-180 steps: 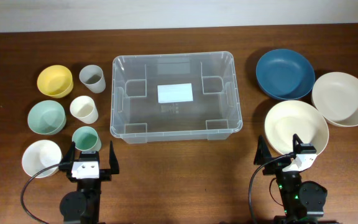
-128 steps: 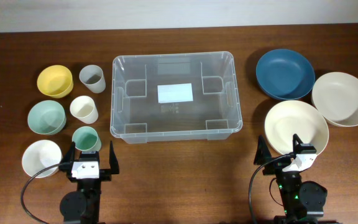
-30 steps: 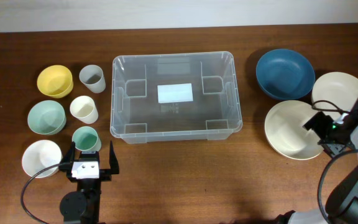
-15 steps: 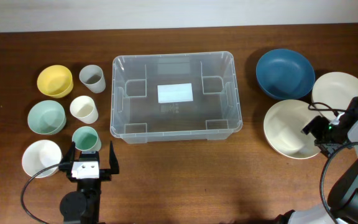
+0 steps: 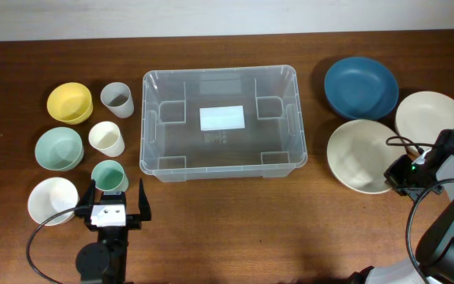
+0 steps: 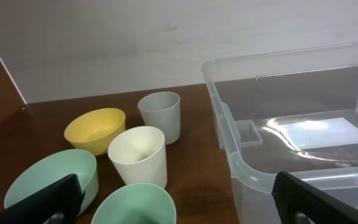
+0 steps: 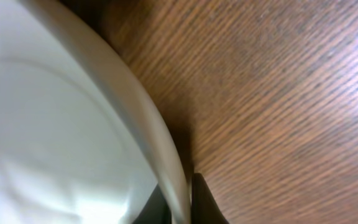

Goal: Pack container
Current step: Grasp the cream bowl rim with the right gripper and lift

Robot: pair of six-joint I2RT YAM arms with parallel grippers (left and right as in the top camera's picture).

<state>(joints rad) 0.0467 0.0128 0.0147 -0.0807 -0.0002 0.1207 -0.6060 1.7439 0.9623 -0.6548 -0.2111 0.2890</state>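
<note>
Clear plastic container sits mid-table, long side across, nothing inside it; white label on its base. Left of the container, a cluster: yellow bowl and grey cup at the far end, then pale green bowl and cream cup, then white bowl and teal cup nearest the robot. Left gripper is parked just in front of the teal cup, fingers spread wide, touching nothing. Right of the container: blue bowl at the far side, second cream bowl beyond it toward the table edge, cream bowl closest to the container's near right corner. Right gripper is pinched on the cream bowl's rim, on the side away from the container; the wrist view shows the rim running down between the two dark fingers. The bowl may be tipped slightly, but the views do not settle it.
</note>
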